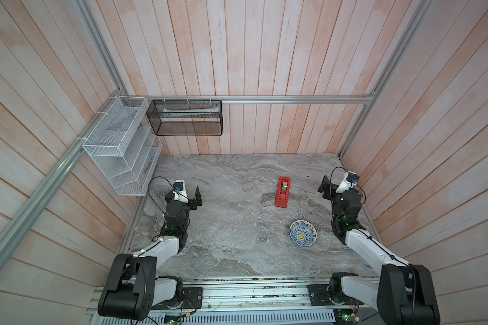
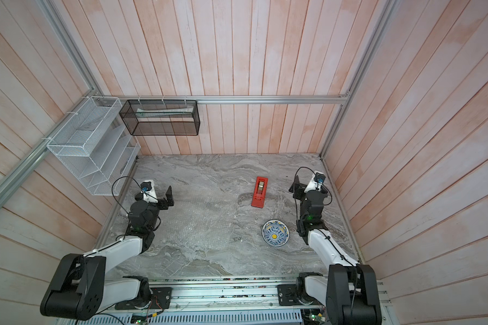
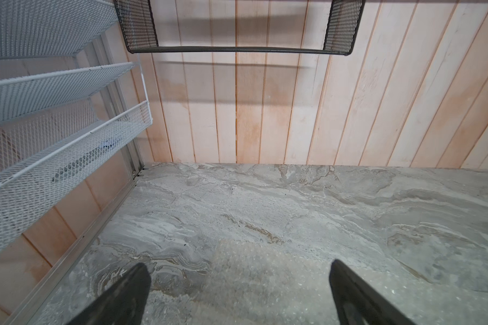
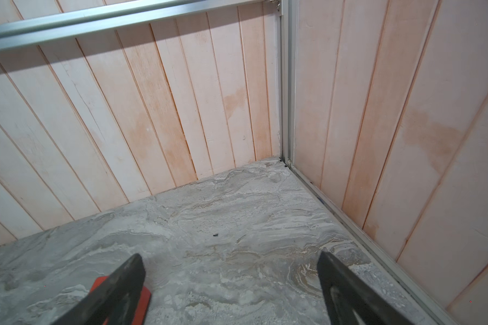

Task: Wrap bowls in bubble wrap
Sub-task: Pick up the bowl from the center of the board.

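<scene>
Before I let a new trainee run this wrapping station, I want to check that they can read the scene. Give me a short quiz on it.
1. What does the small round ceramic bowl, white with blue flowers and a yellow centre, rest on?
2. True or false: the left arm has its jaws shut on the clear plastic bubble wrap sheet.
3. Which arm stands nearer the bowl? A: left arm. B: right arm.
Key: 1. The bare grey marble tabletop, beside the sheet. 2. False: the left arm's jaws stand open and empty. 3. B.
</scene>
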Robot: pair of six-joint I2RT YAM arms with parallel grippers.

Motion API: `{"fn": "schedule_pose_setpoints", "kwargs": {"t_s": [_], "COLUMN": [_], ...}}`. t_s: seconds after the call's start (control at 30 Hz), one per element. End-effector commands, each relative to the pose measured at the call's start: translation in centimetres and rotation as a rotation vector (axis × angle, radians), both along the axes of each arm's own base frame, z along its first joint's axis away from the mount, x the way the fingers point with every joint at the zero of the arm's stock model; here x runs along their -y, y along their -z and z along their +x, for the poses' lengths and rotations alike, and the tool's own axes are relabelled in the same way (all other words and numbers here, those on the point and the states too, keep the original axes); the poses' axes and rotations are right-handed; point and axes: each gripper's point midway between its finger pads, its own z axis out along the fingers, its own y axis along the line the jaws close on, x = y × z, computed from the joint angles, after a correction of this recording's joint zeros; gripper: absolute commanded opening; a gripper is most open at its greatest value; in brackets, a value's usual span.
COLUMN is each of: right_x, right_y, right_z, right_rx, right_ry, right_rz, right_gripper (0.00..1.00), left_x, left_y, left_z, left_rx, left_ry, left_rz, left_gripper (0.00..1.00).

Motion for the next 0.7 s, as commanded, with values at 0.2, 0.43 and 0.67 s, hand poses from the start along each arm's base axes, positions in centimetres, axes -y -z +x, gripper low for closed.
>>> {"fn": "schedule_pose_setpoints", "kwargs": {"t_s": [0.2,0.43,0.67], "right_x": [-1.5,-5.1,-7.2], "right_y": [7.1,11.2,15.6], "right_z": [-6.6,-11.6,-15.5], "right_rx": [-0.476,-0.71,-0.841], "right_ry": [0.105,0.031,0.037], "right_rz": [0.484,0.633,0.648], "right_gripper": [0.95,0.81,0.72], "left_x": [0.8,2.7,4.5], "left_y": [1.4,2.6,4.4], "left_z": [-2.2,-2.9,-3.0], "left_rx": [-0.289,-0.418,-0.515], "left_ry": [-0.006,0.067,0.131], "left_rz": [-0.231,-0.312,-0.397], "left_gripper": [1.0,1.0,1.0]}}
